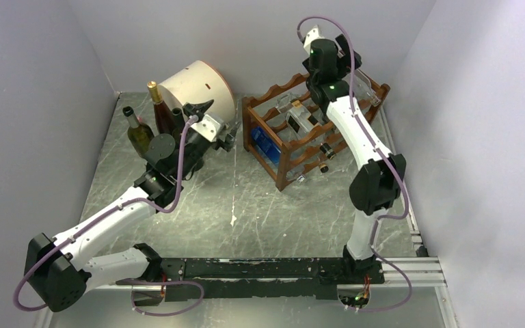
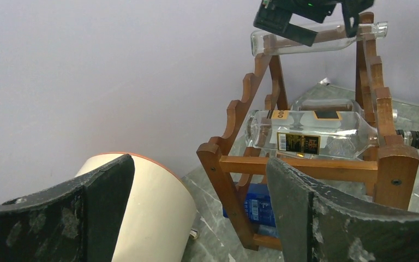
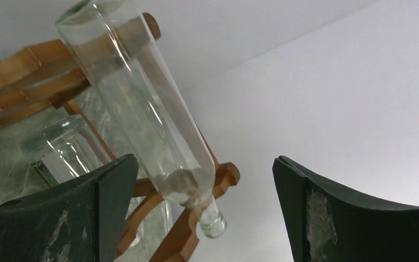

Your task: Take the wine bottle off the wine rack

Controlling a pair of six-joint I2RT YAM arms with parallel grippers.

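From the right wrist we see the right claw (image 3: 202, 164) spread wide, its two dark fingers (image 3: 103, 213) well apart with nothing clamped between them. Beyond the gap lies the wine bottle (image 3: 153, 109). It is clear glass and rests across the top rails of the wine rack (image 3: 27, 76), its base end nearest the camera. We cannot tell from here whether a finger touches it. A second clear bottle (image 3: 65, 147) shows lower in the rack.

The left wrist view gives us what that one lacks, the whole reddish-brown frame seen from the side. The wine bottle lies roughly level on the highest tier, with the right claw's black body over it. A labelled clear bottle (image 2: 311, 134) lies in the middle tier and a blue item (image 2: 257, 204) sits at the bottom. The left claw (image 2: 199, 161) is open as well and empty. It faces the rack but is well apart from it, and the cream drum (image 2: 153, 207) shows just past its left finger.

Only the overhead camera shows us the layout on the tabletop (image 1: 260, 205). The rack stands at the back right and the drum at the back left. A few standing bottles (image 1: 139, 133) cluster beside the drum, near the left arm (image 1: 109, 219).
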